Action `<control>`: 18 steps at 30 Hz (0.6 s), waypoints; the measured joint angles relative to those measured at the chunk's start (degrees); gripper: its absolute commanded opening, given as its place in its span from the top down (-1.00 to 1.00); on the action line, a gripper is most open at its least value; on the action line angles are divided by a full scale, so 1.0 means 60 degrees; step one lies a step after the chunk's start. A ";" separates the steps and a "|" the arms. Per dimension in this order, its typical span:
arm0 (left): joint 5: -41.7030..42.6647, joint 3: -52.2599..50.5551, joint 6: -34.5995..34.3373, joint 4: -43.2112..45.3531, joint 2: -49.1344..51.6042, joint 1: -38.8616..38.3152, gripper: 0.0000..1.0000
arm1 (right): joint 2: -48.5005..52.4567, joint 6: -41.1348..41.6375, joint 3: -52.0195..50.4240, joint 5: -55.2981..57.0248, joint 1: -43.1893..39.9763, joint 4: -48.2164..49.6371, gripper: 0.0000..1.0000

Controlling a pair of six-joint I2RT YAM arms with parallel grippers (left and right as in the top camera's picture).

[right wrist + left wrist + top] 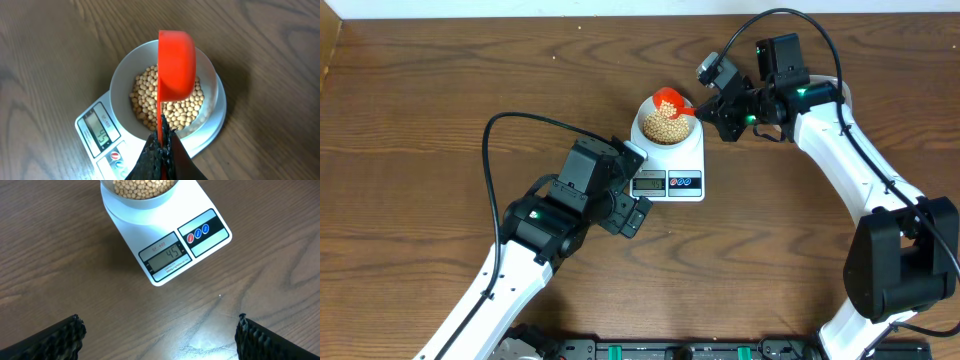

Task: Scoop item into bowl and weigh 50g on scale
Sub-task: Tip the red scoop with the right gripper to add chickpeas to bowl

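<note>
Over the bowl (pixel 120 75), your right gripper (pixel 161 146) has its fingers pressed together on the thin handle of a red scoop (pixel 176 65). The right wrist view shows the scoop tipped so that its rounded back faces the camera; from this view you cannot tell whether anything is left inside it. Below it the soybeans (pixel 145 95) lie heaped in the bowl, which sits on the round platform of the white digital scale (pixel 212 120).

From the overhead camera you see the layout that the wrist views miss: the scale (pixel 692 158) stands near the middle of the wooden table (pixel 440 80), the scoop (pixel 669 99) hangs over the bowl's far edge, and the right arm reaches in from the scale's right side. The left arm lies on the near left, its wrist just beside the scale's display end.

The left wrist view lets you read the display (pixel 170 255): it shows 45. Next to it are the red button (pixel 190 238) and the two blue buttons (pixel 205 230). Your left gripper (pixel 160 332) is spread wide and holds nothing; its two black fingers (pixel 60 337) sit at the frame's bottom corners, apart from the scale, with bare table between them.
</note>
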 measured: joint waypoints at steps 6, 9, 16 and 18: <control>0.0000 0.0000 0.0000 0.0000 0.0000 0.0000 -0.96 | 0.0000 0.0415 0.0000 -0.0576 -0.0182 0.0000 0.98; 0.0000 0.0000 0.0000 0.0000 0.0000 0.0000 -0.96 | 0.0000 0.0550 0.0000 -0.0805 -0.0317 0.0000 0.98; 0.0000 0.0000 0.0000 0.0000 0.0000 0.0000 -0.95 | 0.0000 0.0714 0.0000 -0.1264 -0.0550 0.0000 0.98; 0.0000 0.0000 0.0000 0.0000 0.0000 0.0000 -0.96 | 0.0000 0.0725 0.0000 -0.1337 -0.0597 0.0000 0.98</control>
